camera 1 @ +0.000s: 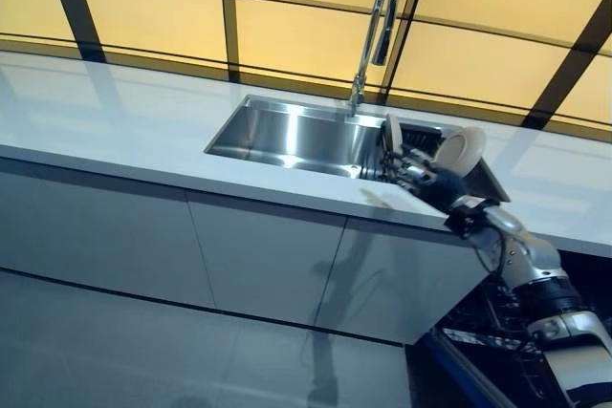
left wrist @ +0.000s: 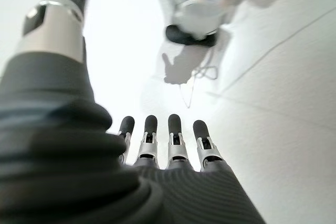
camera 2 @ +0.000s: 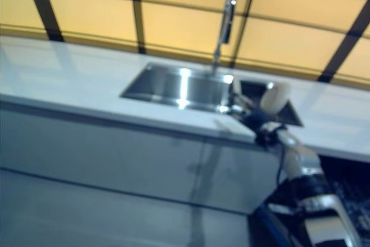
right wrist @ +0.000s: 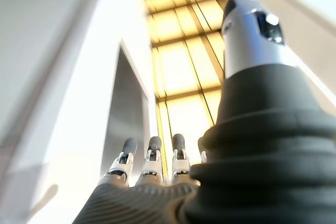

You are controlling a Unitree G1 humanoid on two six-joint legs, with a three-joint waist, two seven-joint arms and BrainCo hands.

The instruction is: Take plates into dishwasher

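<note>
I have the right hand (camera 1: 418, 175) up at the front edge of the sink (camera 1: 287, 133), fingers straight and relaxed, gripping nothing. Just beyond its fingertips, two pale plates (camera 1: 461, 150) stand on edge in the sink's dark right-hand compartment; I can't tell whether the hand touches them. My left hand (left wrist: 157, 153) hangs with fingers extended, empty, only floor past it

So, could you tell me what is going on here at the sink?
The robot's right hand is reaching over the counter to the plates standing at the right end of the sink. Its fingers are straight, gripping nothing yet. The left hand hangs open, away from the counter.
</note>
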